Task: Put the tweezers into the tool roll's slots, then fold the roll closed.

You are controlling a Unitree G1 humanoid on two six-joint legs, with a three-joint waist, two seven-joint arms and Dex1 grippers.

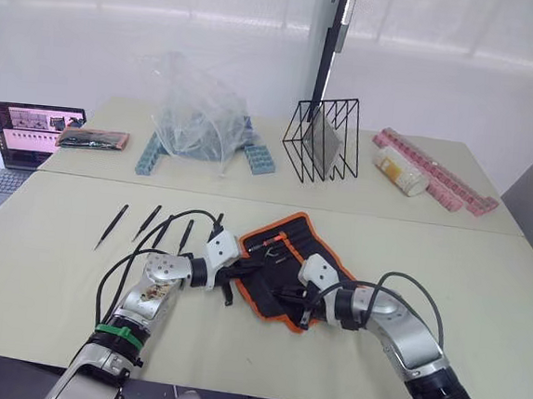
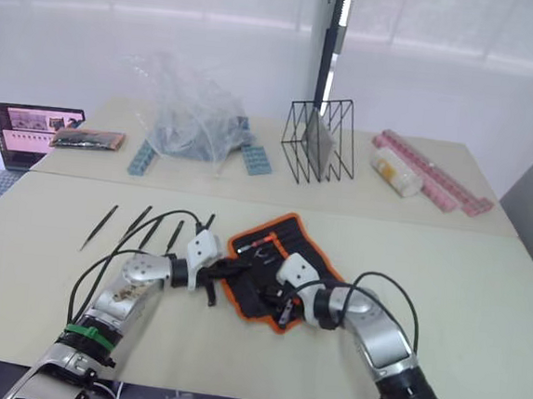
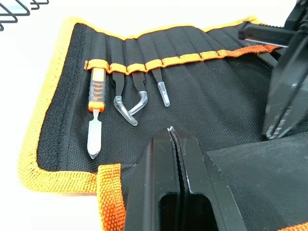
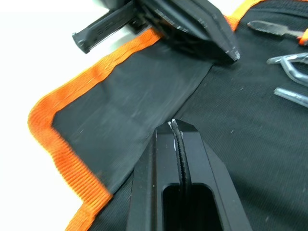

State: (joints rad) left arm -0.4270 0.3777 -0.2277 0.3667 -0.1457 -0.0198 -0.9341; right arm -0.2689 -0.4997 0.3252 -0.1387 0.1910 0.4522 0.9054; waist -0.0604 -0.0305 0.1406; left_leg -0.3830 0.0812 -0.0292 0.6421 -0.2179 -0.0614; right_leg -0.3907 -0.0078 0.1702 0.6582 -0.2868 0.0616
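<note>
The tool roll lies open on the near table, black with orange edging. Its slots run under an orange strip; an orange-handled tool and a few clear-tipped tools sit in them. Several black tweezers lie loose on the table left of the roll. My left gripper is shut at the roll's left edge, fingertips over the inner face. My right gripper is shut over the roll's near flap. Nothing shows between either pair of fingers.
On the far table stand a black wire rack, a crumpled clear plastic bag, blue blocks, pink blocks and a jar. A flat pouch and a laptop are at far left.
</note>
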